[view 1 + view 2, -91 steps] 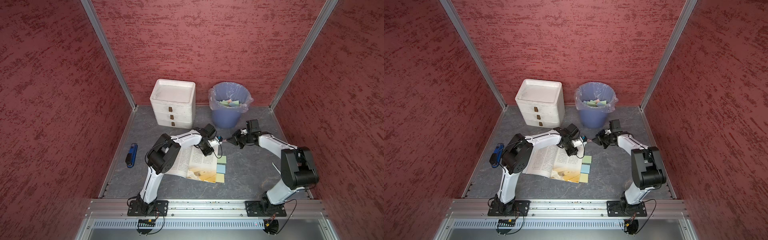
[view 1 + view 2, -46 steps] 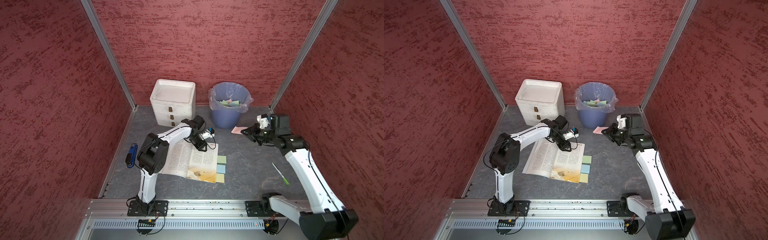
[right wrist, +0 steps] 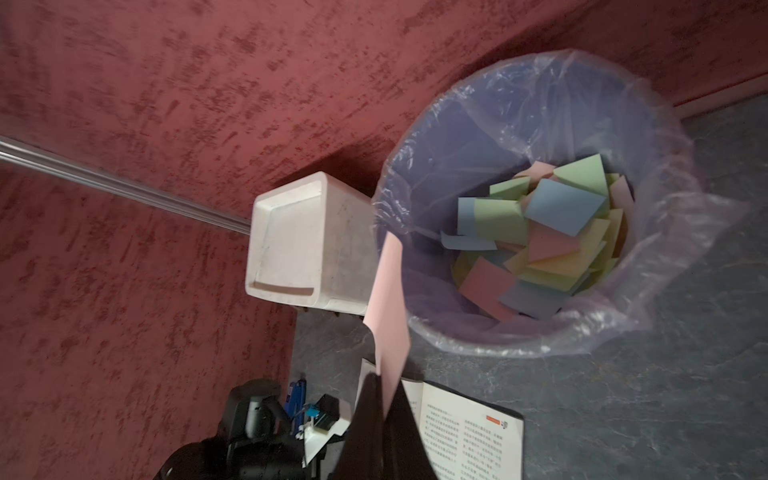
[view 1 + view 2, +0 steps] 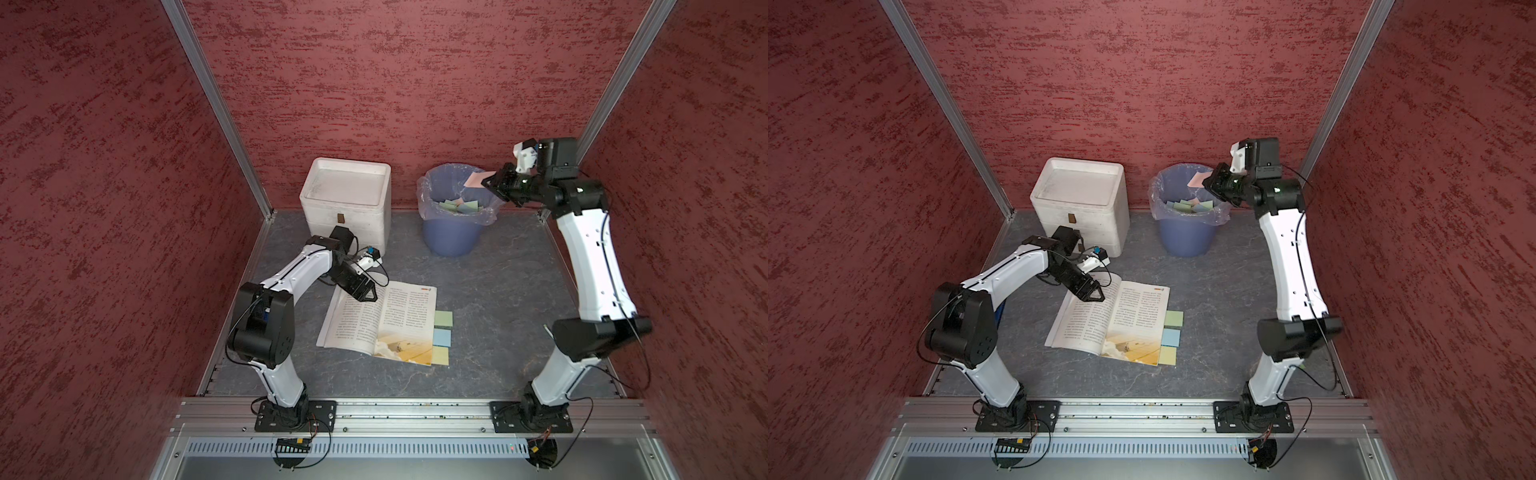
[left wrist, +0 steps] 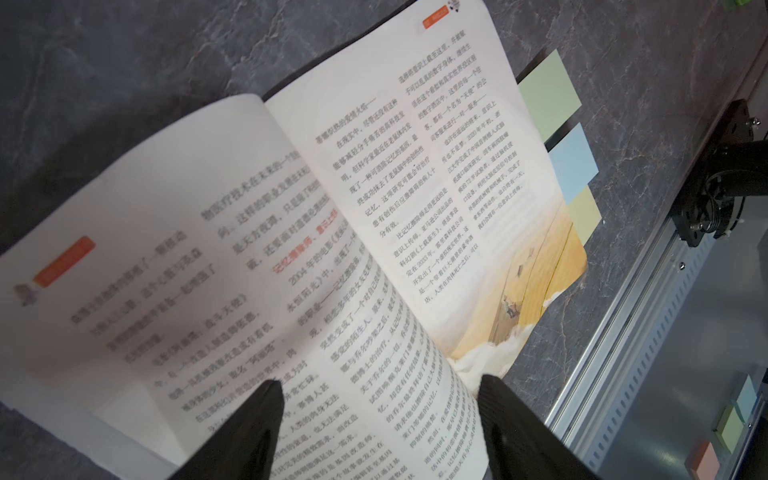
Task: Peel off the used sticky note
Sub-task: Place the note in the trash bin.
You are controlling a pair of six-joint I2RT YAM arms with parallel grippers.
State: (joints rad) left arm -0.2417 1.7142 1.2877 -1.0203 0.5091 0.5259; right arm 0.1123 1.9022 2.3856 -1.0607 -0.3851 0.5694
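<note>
While the right gripper (image 4: 489,183) is clenched on 1 edge of the pink sticky note (image 4: 473,179), the paper juts out from its tips toward the left, raised over the right rim of the bin (image 4: 451,239). In the right wrist view its 2 fingers (image 3: 365,419) pinch the note with no gap between them.

The left gripper (image 4: 368,296) has its jaws spread apart and grasps nothing. It hangs over the far end of the left page of the open book (image 4: 388,322); the tips are clear of the paper.

On the book's right edge 3 notes stick out in a row: green (image 4: 443,319) farthest, blue (image 4: 441,336) in the middle, yellow (image 4: 440,355) nearest.

The bin, blue and lined with a clear bag, holds a heap of coloured notes (image 4: 457,205). It stands at the far side of the grey table (image 4: 507,291), just right of a white drawer box (image 4: 345,195).
</note>
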